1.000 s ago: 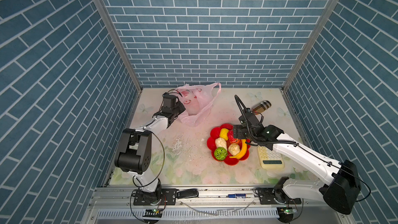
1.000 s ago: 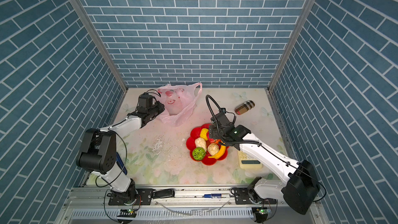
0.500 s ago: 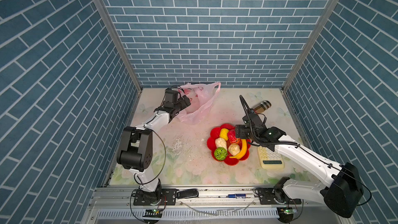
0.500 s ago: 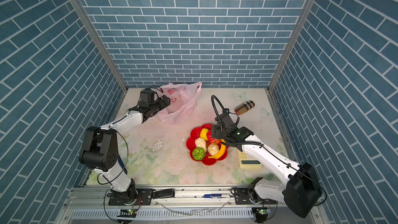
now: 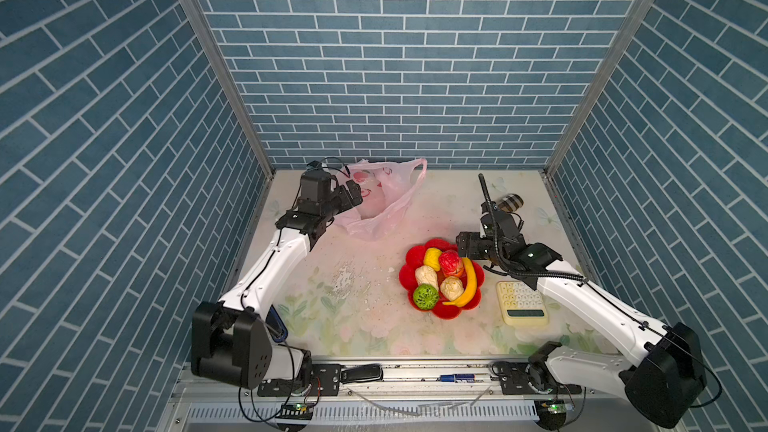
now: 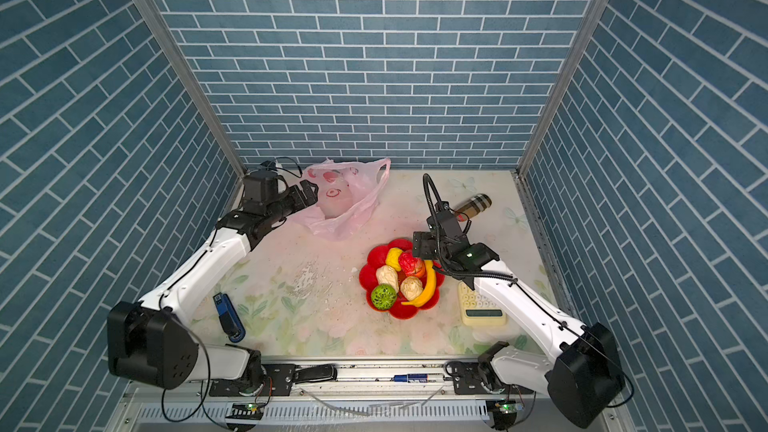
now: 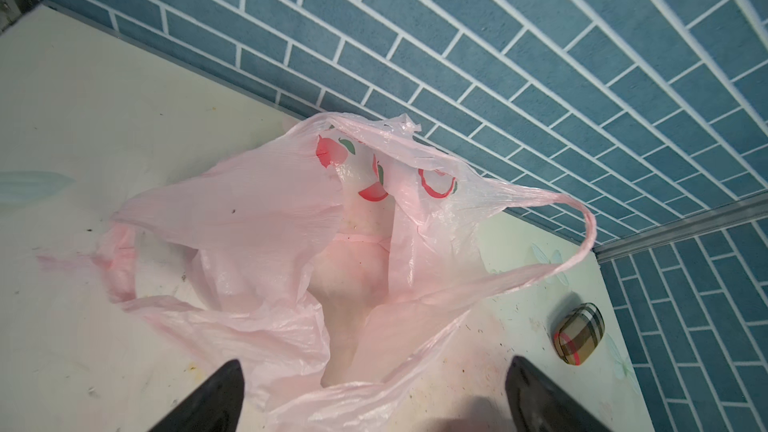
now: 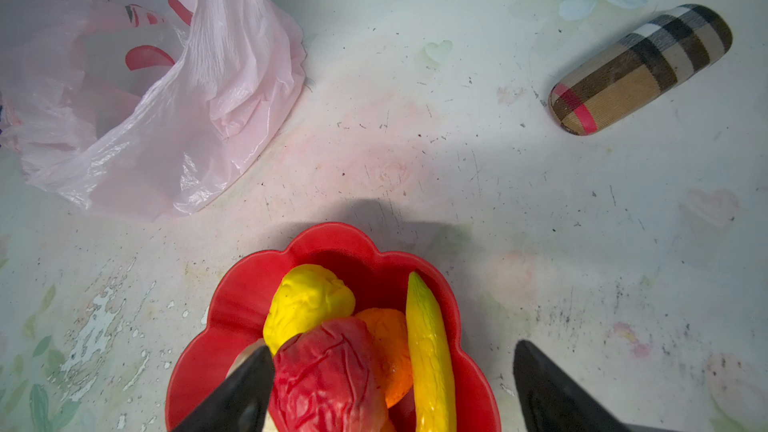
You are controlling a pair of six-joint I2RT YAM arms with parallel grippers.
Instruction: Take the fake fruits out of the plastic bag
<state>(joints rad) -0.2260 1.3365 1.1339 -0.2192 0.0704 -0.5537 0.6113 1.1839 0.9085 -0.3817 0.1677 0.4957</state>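
Observation:
The pale-pink plastic bag (image 5: 382,201) (image 6: 345,201) lies crumpled at the back left, its mouth gaping in the left wrist view (image 7: 270,243); I see no fruit inside. My left gripper (image 5: 351,197) (image 7: 376,367) is open at the bag's mouth, holding nothing. The fake fruits sit in the red dish (image 5: 411,255): banana (image 5: 467,284), yellow lump (image 5: 432,257), wrinkled red one (image 5: 451,263) (image 8: 324,376), two cream ones (image 5: 426,276), green ball (image 5: 425,296). My right gripper (image 5: 461,245) (image 8: 392,349) hangs open over the dish's far edge.
A plaid glasses case (image 5: 509,203) lies at the back right. A cream calculator (image 5: 523,303) sits right of the dish under my right forearm. A blue object (image 6: 227,315) lies by the left arm's base. Brick walls close three sides.
My left gripper has opened and let go of the bag's edge, shifting slightly toward the back wall. The right gripper has drifted a little to the right, still open.

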